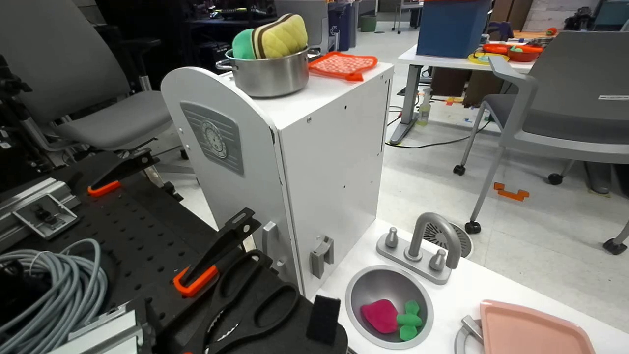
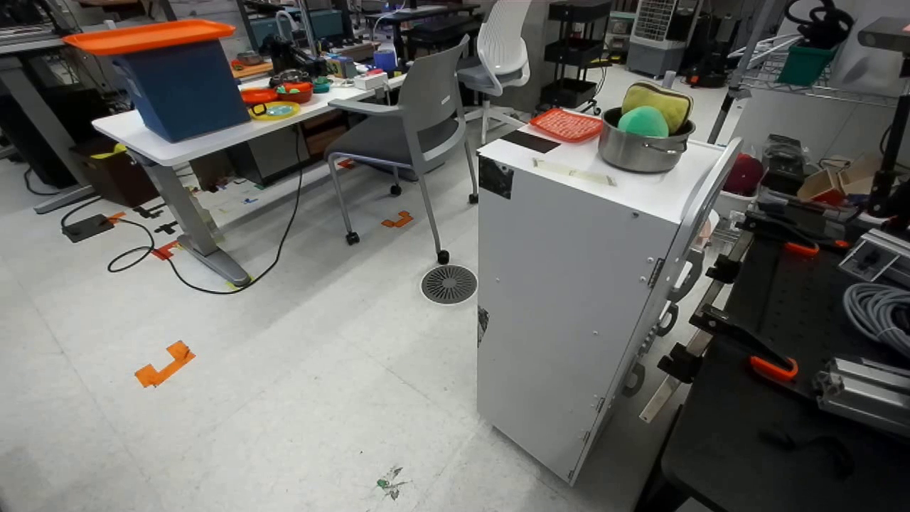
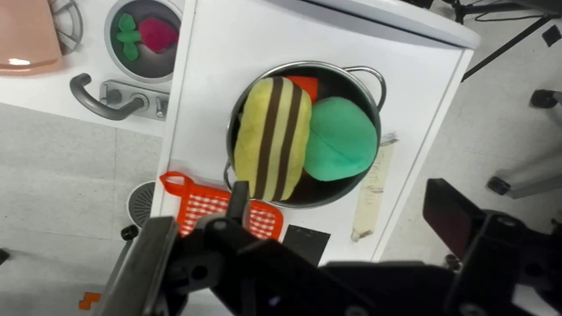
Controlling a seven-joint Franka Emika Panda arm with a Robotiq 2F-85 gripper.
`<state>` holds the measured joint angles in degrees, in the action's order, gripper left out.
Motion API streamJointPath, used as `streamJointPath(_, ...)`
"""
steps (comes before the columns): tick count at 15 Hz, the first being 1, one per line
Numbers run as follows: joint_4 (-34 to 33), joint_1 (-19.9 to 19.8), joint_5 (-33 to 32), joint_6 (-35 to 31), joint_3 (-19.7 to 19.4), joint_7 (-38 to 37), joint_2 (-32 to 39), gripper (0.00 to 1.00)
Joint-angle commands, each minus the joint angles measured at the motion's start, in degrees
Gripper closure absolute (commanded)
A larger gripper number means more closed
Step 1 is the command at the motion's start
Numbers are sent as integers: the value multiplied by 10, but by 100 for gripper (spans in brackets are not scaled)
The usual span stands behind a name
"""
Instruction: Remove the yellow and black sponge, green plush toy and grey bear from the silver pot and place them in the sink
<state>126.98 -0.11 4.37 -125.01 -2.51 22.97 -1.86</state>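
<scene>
At left in the wrist view, the sink [image 3: 108,44] held a pink and green toy [image 3: 156,35]. The yellow and black sponge [image 3: 274,136] touched the green plush toy [image 3: 342,138] in the silver pot [image 3: 316,191]. The claw [image 3: 337,188] was spread wide. Tape [image 3: 366,215] on the white surface [image 3: 208,118] had blurry letters.

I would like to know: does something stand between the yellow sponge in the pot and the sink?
The yellow sponge sits partly inside the silver pot, so the pot's wall stands between; then comes the top edge of the white cabinet, higher than the sink. The faucet looks beside that path, not across it.
</scene>
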Motion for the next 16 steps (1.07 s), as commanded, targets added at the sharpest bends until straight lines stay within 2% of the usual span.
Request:
streamJointPath(1,-6,7,-2,0,14,13,6,0)
streamJointPath(4,3,6,-40,-4,18,-14,7,0)
streamJointPath(7,7,-1,-102,-7,14,-81,10,0)
streamJointPath(10,9,-7,-109,-1,10,-122,17,0)
streamJointPath(16,3,-21,-83,-8,2,-176,43,0)
